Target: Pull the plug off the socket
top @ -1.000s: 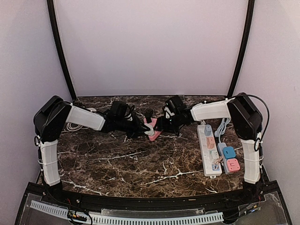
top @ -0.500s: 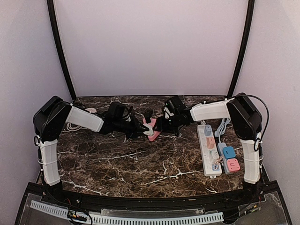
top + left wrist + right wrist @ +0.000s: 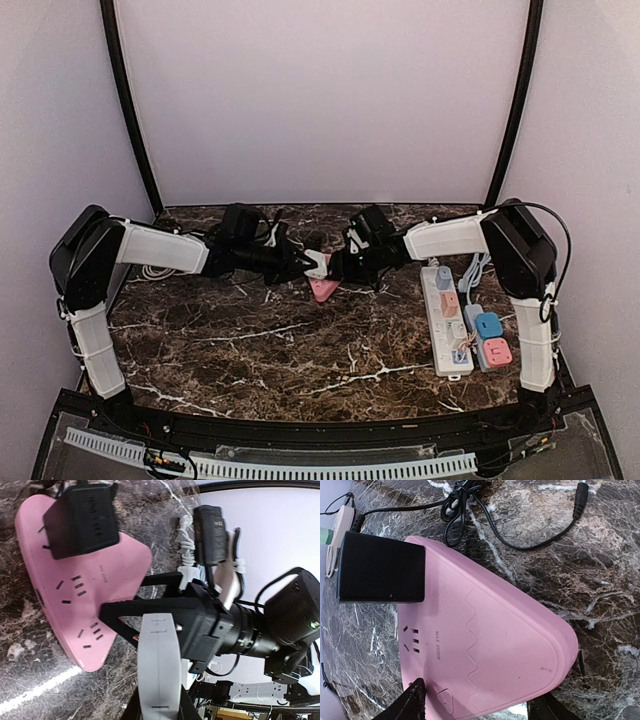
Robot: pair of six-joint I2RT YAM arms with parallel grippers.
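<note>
1. Fingers of the left pincer [image 3: 300,264] are pinching a white plug [image 3: 160,665] in a narrow grip, pressing on its body from both sides.
2. That plug is hanging just above the pink socket [image 3: 495,630], looking apart from the socket's face in the top view.
3. The right pincer [image 3: 480,704] is standing wide, its fingers gripping one end of the socket on the bench [image 3: 250,340].
4. A black adapter [image 3: 382,567] is sitting plugged into the socket's other end, with a black cable [image 3: 520,535] lying coiled just beyond.
5. A white power strip [image 3: 445,320] is lying well apart, beside the right arm.
</note>
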